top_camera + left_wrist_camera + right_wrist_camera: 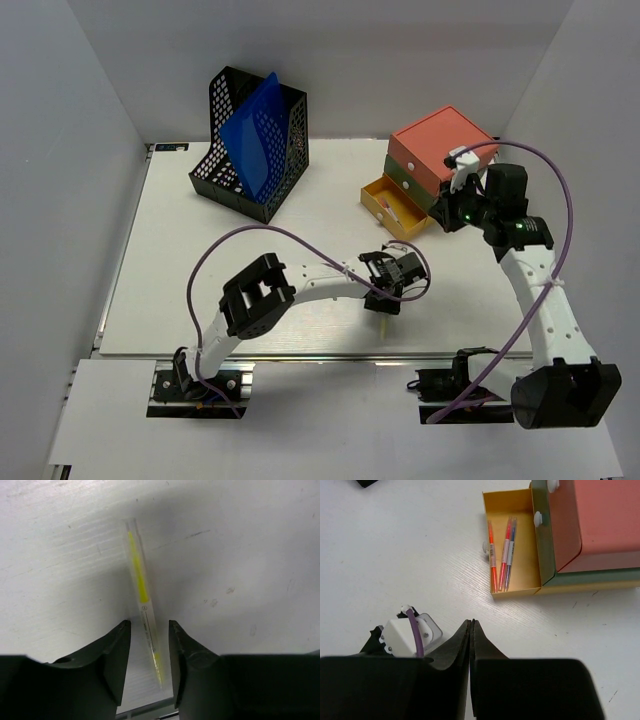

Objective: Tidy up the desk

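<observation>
**A:** Start at the left. What looks tidy?

**B:** Well off to the far left of the left end effector (149,630), a black rack (290,150) holds a blue folder (255,125) that leans inside it. I'd count that part as done.

**A:** And the left end effector itself?

**B:** It is low over the table (180,290), which lies right beneath it. Its jaws stand apart with a yellow pen (141,587) lying flat between them. There is a gap on either side, so it is open and not yet gripping. The pen runs away from the fingers and angles slightly left.

**A:** So that pen is the loose item?

**B:** It's the only stray I can see — my guess is it belongs with the others.

**A:** And the right side?

**B:** The right end effector (471,630) is closed with nothing in it, its fingers pressed together above bare table. Ahead of it and a little to the right, a yellow drawer (525,540) stands pulled out from the bottom of a stacked unit (600,520). A few pens (502,555) lie side by side inside it.

**A:** How far along is it, then?

**B:** Mostly done, I'd judge. The pen needs gripping and carrying to the drawer, and then the drawer probably wants pushing in.
</observation>
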Robot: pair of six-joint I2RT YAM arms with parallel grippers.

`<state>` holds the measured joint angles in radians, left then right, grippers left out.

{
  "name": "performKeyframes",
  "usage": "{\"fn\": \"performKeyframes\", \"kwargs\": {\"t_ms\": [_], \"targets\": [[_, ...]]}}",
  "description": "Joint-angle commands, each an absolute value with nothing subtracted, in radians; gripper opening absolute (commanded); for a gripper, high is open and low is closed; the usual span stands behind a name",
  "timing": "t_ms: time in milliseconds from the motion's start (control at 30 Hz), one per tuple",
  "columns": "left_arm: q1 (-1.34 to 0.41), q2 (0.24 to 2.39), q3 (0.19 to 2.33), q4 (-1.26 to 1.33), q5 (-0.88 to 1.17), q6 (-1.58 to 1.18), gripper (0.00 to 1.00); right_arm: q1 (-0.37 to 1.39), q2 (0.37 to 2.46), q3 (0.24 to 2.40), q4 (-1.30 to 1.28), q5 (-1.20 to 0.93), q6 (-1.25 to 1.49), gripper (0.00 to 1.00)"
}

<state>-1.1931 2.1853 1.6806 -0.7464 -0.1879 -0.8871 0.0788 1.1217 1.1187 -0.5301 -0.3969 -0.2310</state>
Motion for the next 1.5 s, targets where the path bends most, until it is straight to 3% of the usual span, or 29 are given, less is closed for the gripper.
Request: {"fn": "performKeyframes", "kwargs": {"t_ms": [0,467,733,1033,1467], "targets": [[-1.213,2.229,1.701,-0.824,-0.261,-0.903,0.41,0.064,1.068,1.108,-0.525,-0.428,-0.212,0.03],[-1.252,2.352,1.680,-0.989,-0.397,-0.934,0.32,0.035,0.991,1.078,-0.535,-0.451,-0.193,0.02],[-1.261,2.310,1.580,-0.989,-0.422,-0.934,0.00,0.025,0.985,1.077,-0.535,-0.472,-0.186,0.01],[-1.166,2.073,1.635,-0.801,-0.315,-0.890,0.00,0.012,0.969,1.091,-0.537,-0.457,-0.169,0.00],[-0.904,1.996,1.747,-0.418,-0.092,-0.985,0.00,-0.026,0.923,1.057,-0.551,-0.353,-0.179,0.00]]}}
